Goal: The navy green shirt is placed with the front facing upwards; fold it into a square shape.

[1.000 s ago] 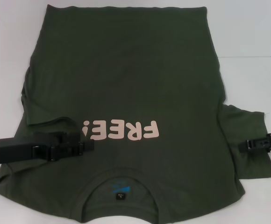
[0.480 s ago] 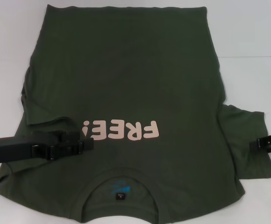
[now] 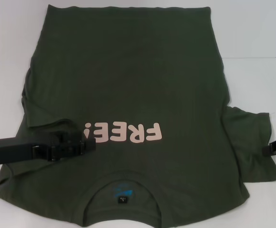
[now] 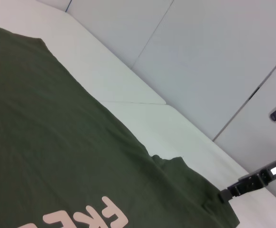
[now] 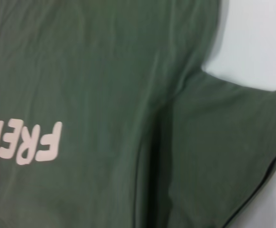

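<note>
Head view shows the navy green shirt (image 3: 128, 95) flat on the white table (image 3: 261, 38), print up, collar at the bottom of the frame. We find the left sleeve (image 3: 52, 128) already laid inward over the chest, and the left gripper (image 3: 88, 145) resting on it at lower left; whether it is clenched we cannot tell. The right gripper (image 3: 273, 148) sits at the right sleeve's (image 3: 250, 142) outer hem, probably to take that fold; its grasp is likewise unclear.

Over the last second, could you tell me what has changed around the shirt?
The right claw has drawn outward to the right sleeve's outer hem and is closing on it. The left claw stays over the folded-in left sleeve beside the lettering, and the navy green shirt lies unchanged.
</note>
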Tool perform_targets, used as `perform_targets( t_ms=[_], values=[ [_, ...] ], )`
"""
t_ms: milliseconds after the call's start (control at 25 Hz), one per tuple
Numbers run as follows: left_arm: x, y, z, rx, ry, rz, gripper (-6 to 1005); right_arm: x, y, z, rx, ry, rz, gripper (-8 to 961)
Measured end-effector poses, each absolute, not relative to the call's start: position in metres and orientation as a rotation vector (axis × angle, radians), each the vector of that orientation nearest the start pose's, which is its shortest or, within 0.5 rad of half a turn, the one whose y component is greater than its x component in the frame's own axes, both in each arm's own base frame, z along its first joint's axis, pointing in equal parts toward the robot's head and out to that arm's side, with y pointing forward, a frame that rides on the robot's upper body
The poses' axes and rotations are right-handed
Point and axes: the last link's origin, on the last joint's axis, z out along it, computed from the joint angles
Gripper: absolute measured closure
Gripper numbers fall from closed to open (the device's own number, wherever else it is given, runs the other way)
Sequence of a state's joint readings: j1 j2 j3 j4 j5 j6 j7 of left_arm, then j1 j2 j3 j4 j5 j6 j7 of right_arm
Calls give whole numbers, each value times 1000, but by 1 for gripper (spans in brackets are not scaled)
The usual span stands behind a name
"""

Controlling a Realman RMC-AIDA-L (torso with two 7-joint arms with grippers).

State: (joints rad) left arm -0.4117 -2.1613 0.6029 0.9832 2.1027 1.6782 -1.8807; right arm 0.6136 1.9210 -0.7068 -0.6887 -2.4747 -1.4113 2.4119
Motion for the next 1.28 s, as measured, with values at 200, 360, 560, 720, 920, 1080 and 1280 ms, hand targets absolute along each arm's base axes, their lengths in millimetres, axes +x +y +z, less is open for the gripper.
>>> perform_targets(
  t_ms=[200,360,560,720,920,1080,1280],
  values=[
    [-270,305,30,-2563,-1170,-710,294,327,359,56,-2160,1759,46,855],
    [-269,303,31,-2560,-1170,-729,294,330,359,59,-2142,1754,56,919],
    [-271,301,39,-2512,-1178,-798,293,337,358,72,-2092,1764,94,951],
    [-275,302,44,-2467,-1226,-824,293,344,358,84,-2054,1760,104,951],
    [-281,302,54,-2380,-1291,-877,293,352,361,98,-1999,1745,112,951],
    [-285,299,62,-2321,-1310,-929,293,355,364,108,-1956,1741,121,951],
    [-287,298,66,-2295,-1316,-955,293,351,371,117,-1939,1727,159,951]
  ],
)
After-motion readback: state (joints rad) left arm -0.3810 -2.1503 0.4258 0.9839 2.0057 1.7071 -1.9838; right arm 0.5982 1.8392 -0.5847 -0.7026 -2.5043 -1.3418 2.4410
